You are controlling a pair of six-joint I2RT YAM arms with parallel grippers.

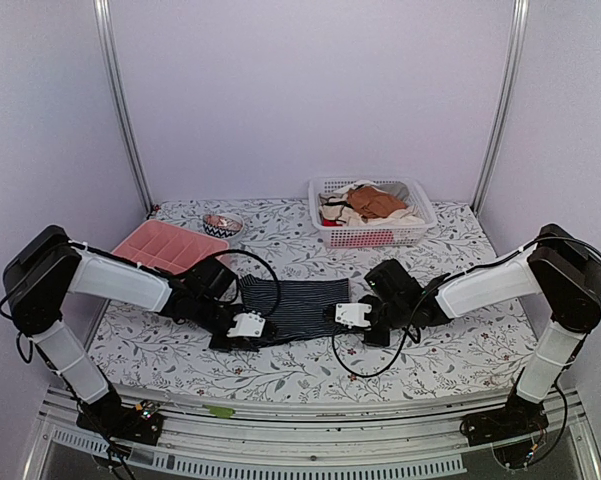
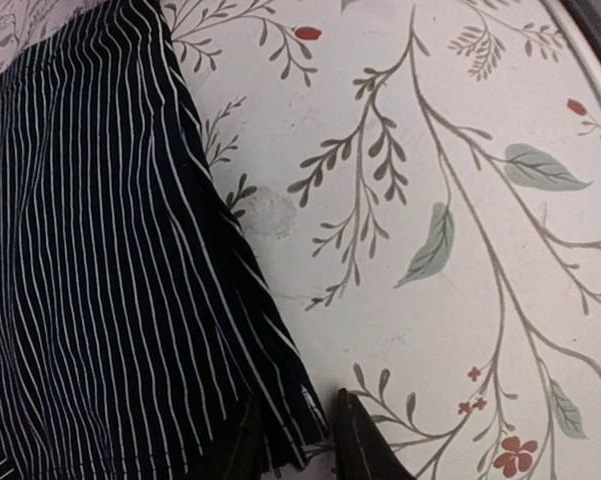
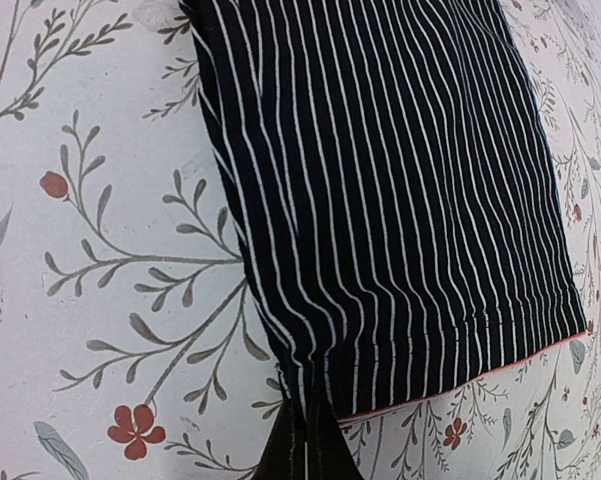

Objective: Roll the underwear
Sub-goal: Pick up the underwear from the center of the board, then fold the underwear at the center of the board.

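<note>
Top external view: the underwear (image 1: 295, 303), dark with thin white stripes, is laid flat on the floral table (image 1: 450, 355), between the two arms. The left gripper (image 1: 248, 325) is set at its near left corner and the right gripper (image 1: 352, 315) at its near right corner. A pink tray (image 1: 165, 245), a small bowl (image 1: 222, 225) and a white basket (image 1: 412, 232) of clothes are kept well apart, further back.

Left wrist view: the striped hem corner is seen between the jaws of the left gripper (image 2: 298, 445). The jaws are still closing on the cloth, so a pinch is judged to be not yet made there. The rest of the garment is spread flat to the left.

Right wrist view: the jaws of the right gripper (image 3: 302, 445) are pressed together on the other corner, where a thin red edge runs along the hem. The fabric is drawn smooth away from the pinch.

The start of the roll appears to be nearly in hand. Both corners should be lifted only slightly and turned over together toward the far edge, at one pace, so that the hem is kept straight and the first turn is made tight. If one side is led ahead, a skewed, loose roll may be expected.
</note>
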